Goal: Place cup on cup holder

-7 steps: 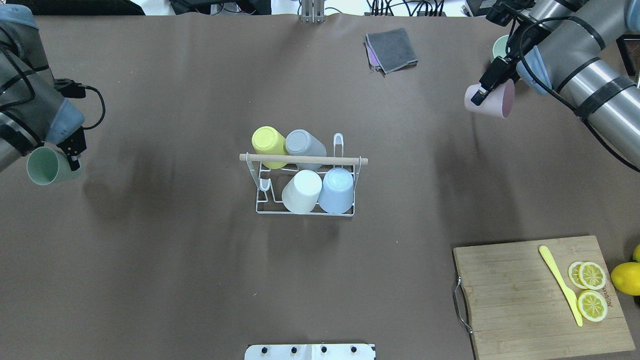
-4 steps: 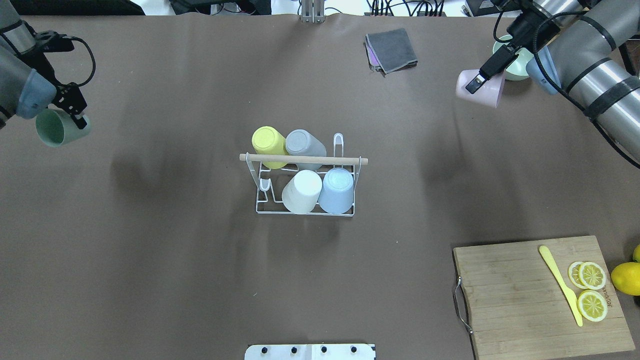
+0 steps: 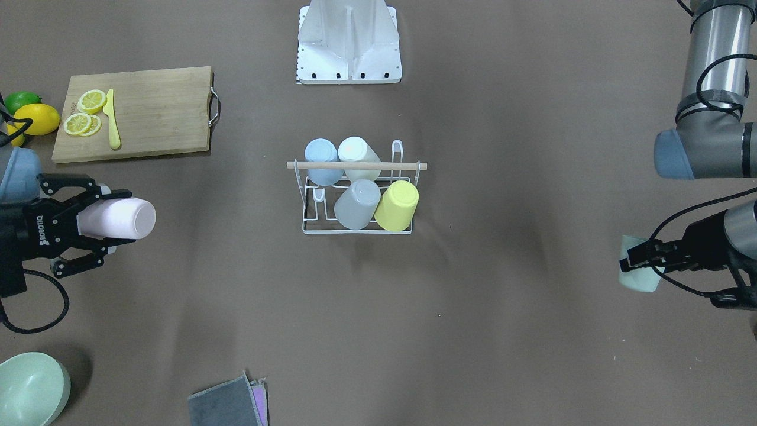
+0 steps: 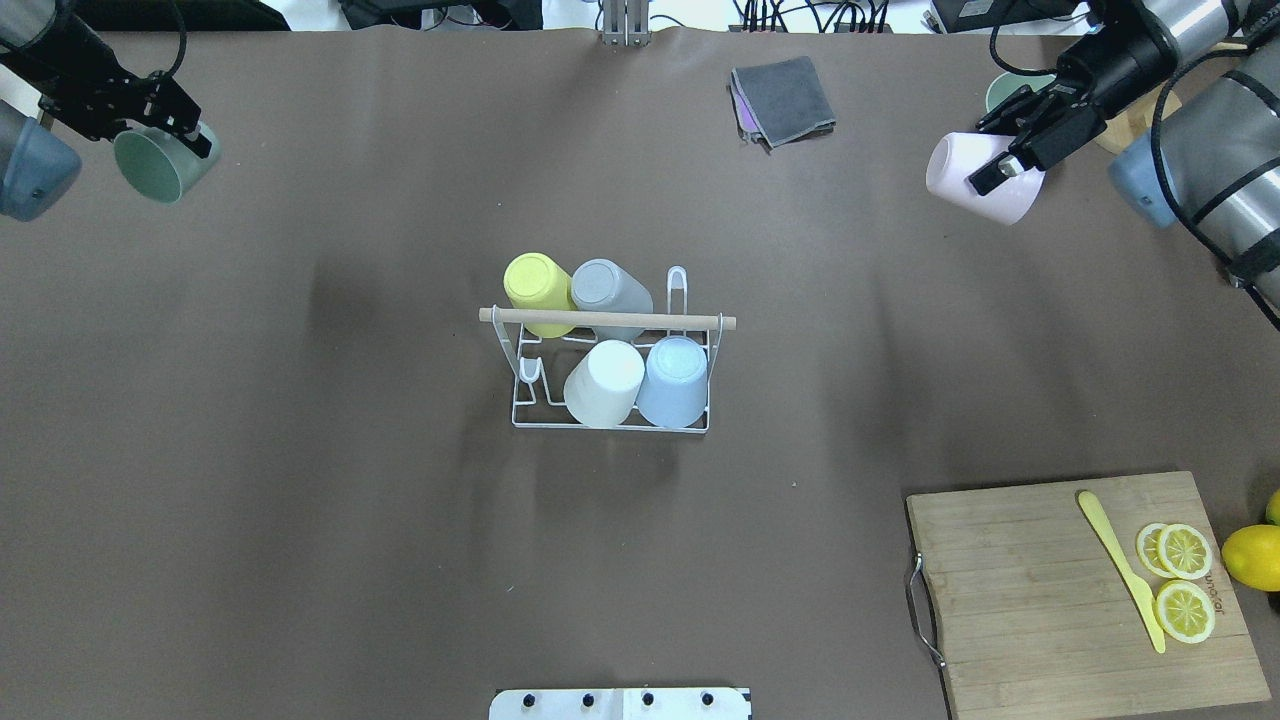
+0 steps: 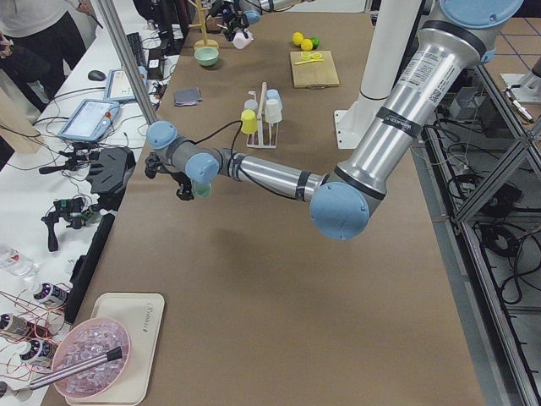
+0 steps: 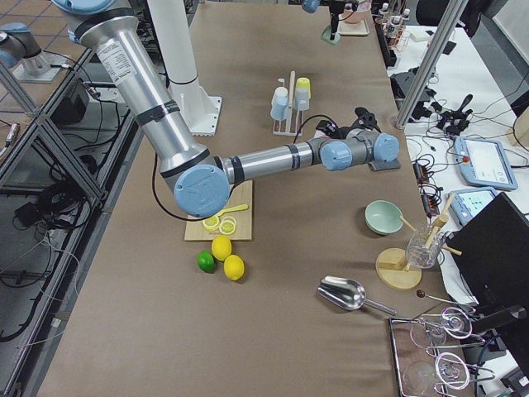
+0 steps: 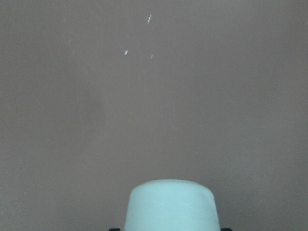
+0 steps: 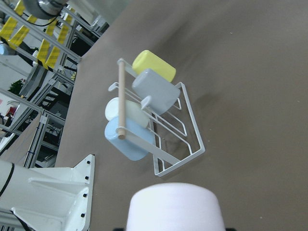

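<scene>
Seen from overhead, the left end effector (image 4: 185, 135) grips a green cup (image 4: 150, 168) at upper left. The right end effector (image 4: 1005, 150) grips a pink cup (image 4: 960, 180) at upper right. The cup holder (image 4: 640, 319) stands at the center of the counter (image 4: 300, 500).

The brown table (image 4: 300, 520) carries the cup holder (image 4: 606, 318) at frame centre, a wooden cutting board (image 4: 1030, 600) at lower right, and a grey cloth (image 4: 785, 98) near the top.

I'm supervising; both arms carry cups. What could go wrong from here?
Only two prongs are free on the cup holder, each close to parked cups, so the pink cup or green cup could knock one. The wooden rod spans the top and may block a descent. Both cups arriving together might clash.
</scene>
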